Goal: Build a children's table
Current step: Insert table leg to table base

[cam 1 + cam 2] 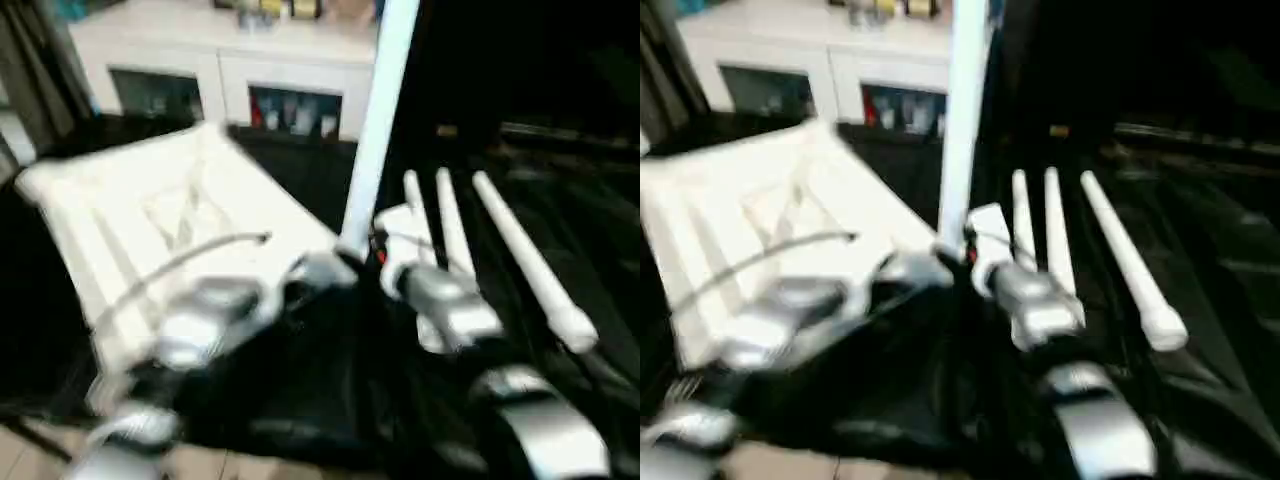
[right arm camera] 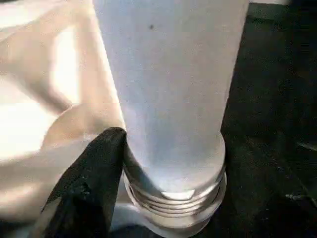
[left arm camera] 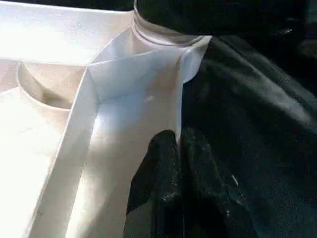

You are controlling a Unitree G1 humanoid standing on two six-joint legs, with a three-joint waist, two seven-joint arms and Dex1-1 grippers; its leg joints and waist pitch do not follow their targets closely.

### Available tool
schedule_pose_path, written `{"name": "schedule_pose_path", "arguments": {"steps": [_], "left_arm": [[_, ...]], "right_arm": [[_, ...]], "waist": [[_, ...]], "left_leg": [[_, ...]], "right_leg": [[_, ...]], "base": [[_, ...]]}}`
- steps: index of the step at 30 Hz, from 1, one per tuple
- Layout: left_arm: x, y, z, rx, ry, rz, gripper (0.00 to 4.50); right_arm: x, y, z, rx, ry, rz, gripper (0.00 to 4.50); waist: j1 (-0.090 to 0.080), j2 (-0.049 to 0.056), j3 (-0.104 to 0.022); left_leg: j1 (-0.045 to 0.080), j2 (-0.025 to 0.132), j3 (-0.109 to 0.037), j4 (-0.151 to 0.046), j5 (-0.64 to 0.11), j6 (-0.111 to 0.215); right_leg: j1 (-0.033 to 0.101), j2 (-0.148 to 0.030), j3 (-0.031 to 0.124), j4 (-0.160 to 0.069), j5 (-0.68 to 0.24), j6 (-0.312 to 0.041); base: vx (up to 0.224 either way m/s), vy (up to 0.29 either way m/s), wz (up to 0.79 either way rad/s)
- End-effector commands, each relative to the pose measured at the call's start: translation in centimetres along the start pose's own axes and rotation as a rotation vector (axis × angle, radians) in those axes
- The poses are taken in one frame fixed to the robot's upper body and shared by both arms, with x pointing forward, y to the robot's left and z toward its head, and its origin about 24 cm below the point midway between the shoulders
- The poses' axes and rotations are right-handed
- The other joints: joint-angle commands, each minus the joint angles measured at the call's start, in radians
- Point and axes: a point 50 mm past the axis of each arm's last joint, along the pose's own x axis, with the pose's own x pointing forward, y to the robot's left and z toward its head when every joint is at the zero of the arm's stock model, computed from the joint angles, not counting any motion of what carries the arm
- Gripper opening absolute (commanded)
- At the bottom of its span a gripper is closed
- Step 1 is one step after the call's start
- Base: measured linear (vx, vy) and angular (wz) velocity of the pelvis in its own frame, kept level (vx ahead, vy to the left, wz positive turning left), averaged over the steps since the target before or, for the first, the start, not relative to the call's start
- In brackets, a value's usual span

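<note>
The children's table top [image 1: 150, 210] lies upside down on black cloth, its ribbed underside facing up. One white leg [image 1: 375, 120] stands upright at the top's near right corner, its threaded end [image 2: 173, 198] at the corner socket. My right gripper [image 1: 375, 255] is shut on this leg near its base, and one black finger [image 2: 94, 168] presses against the tube. My left gripper [image 1: 320, 270] is shut on the top's rim wall [image 3: 133, 104] beside that corner, with its fingers [image 3: 163, 168] on either side of the wall. Three more legs [image 1: 525, 260] lie side by side to the right.
A white cabinet [image 1: 220, 50] with glass-fronted compartments stands behind the work, with small items on top. Black cloth [image 1: 330, 400] covers the surface around the table top. A thin cable [image 1: 180, 260] arcs over the top from my left forearm.
</note>
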Motion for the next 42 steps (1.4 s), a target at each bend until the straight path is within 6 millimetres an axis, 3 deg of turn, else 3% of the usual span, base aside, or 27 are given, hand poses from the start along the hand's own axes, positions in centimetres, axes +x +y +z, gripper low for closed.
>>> {"name": "schedule_pose_path", "arguments": {"steps": [1,2,3,7,12,14,17,18,21,28,36,37,42], "left_arm": [[0.3,0.3,0.9,-0.01,-0.022,0.078,0.0],[0.3,0.3,0.9,-0.01,-0.022,0.078,0.0],[0.5,0.0,1.3,0.006,-0.028,0.075,0.0],[0.4,0.1,1.0,0.037,-0.015,0.067,0.0],[-0.8,0.5,0.2,0.123,-0.012,-0.014,0.0],[-1.2,0.5,0.0,0.139,-0.015,-0.045,0.0],[-2.3,0.9,-0.6,0.159,-0.009,-0.107,0.0],[-2.6,0.9,-0.7,0.169,-0.013,-0.122,0.0],[-3.5,1.1,-1.2,0.187,-0.018,-0.181,0.0],[-5.7,0.7,-1.7,0.222,-0.041,-0.347,0.0],[-6.1,0.7,-2.0,0.228,-0.033,-0.371,0.0],[-6.1,0.7,-2.0,0.229,-0.034,-0.373,0.0],[-6.3,0.6,-2.0,0.228,-0.035,-0.383,0.0]], "right_arm": [[-0.3,0.6,-3.8,0.07,0.141,-0.044,2.72],[-0.3,0.6,-3.8,0.07,0.141,-0.044,2.72],[0.0,1.4,-3.3,0.06,0.112,-0.008,3.42],[0.2,2.0,-2.5,0.064,0.069,0.061,3.77],[-0.2,1.1,-0.6,-0.038,-0.007,0.204,4.07],[-0.4,0.6,-0.2,-0.072,-0.016,0.238,4.07],[-1.4,-0.9,0.6,-0.165,-0.029,0.337,4.07],[-1.6,-1.2,0.8,-0.183,-0.029,0.359,4.07],[-2.5,-2.1,1.2,-0.233,-0.027,0.439,4.07],[-4.3,-3.2,1.9,-0.321,0.006,0.645,4.07],[-4.3,-2.4,1.4,-0.359,0.046,0.726,4.07],[-4.3,-2.3,1.3,-0.364,0.048,0.729,3.81],[-4.3,-1.9,1.3,-0.359,0.058,0.759,3.38]], "waist": [[-0.004,0.006,-0.042],[-0.001,0.007,-0.044],[-0.002,0.006,-0.045],[-0.001,0.005,-0.052],[0.001,0.001,-0.052],[0.001,0.0,-0.056],[0.007,-0.001,-0.065],[0.007,0.001,-0.063],[0.007,0.0,-0.061],[0.009,0.0,-0.052],[0.015,-0.003,-0.056],[0.016,-0.004,-0.056],[0.017,-0.008,-0.056]], "left_leg": [[0.007,0.039,-0.024,-0.088,-0.347,-0.03],[0.008,0.039,-0.024,-0.086,-0.345,-0.03],[0.005,0.04,-0.023,-0.088,-0.333,-0.027],[-0.008,0.043,-0.02,-0.087,-0.258,-0.01],[-0.017,0.042,-0.017,-0.083,-0.191,0.021],[-0.022,0.042,-0.016,-0.08,-0.144,0.035],[-0.022,0.04,-0.011,-0.066,-0.041,0.071],[-0.023,0.041,-0.01,-0.066,-0.033,0.09],[-0.02,0.044,-0.008,-0.066,-0.065,0.092],[-0.018,0.047,-0.01,-0.073,-0.135,0.065],[-0.017,0.046,-0.009,-0.068,-0.093,0.069],[-0.018,0.045,-0.009,-0.069,-0.087,0.07],[-0.019,0.045,-0.009,-0.068,-0.082,0.072]], "right_leg": [[0.014,-0.094,0.054,-0.112,-0.456,-0.104],[0.015,-0.094,0.054,-0.111,-0.445,-0.105],[0.016,-0.093,0.055,-0.107,-0.409,-0.114],[0.028,-0.091,0.057,-0.089,-0.252,-0.15],[0.037,-0.095,0.056,-0.086,-0.219,-0.164],[0.042,-0.095,0.056,-0.079,-0.156,-0.178],[0.043,-0.09,0.056,-0.056,0.022,-0.221],[0.04,-0.086,0.054,-0.054,0.062,-0.239],[0.038,-0.087,0.054,-0.057,0.033,-0.254],[0.036,-0.088,0.055,-0.069,-0.098,-0.231],[0.035,-0.088,0.055,-0.061,-0.057,-0.243],[0.036,-0.087,0.055,-0.06,-0.051,-0.243],[0.037,-0.087,0.055,-0.059,-0.05,-0.24]], "base": [[0.0,0.0,0.0],[0.0,0.0,0.0],[0.0,0.0,0.0],[0.0,0.0,0.0],[0.0,0.0,0.0],[0.0,0.0,0.0],[0.0,0.0,0.0],[0.0,0.0,0.0],[0.0,0.0,0.0],[0.0,0.0,0.0],[0.0,0.0,0.0],[0.0,0.0,0.0],[0.0,0.0,0.0]]}}
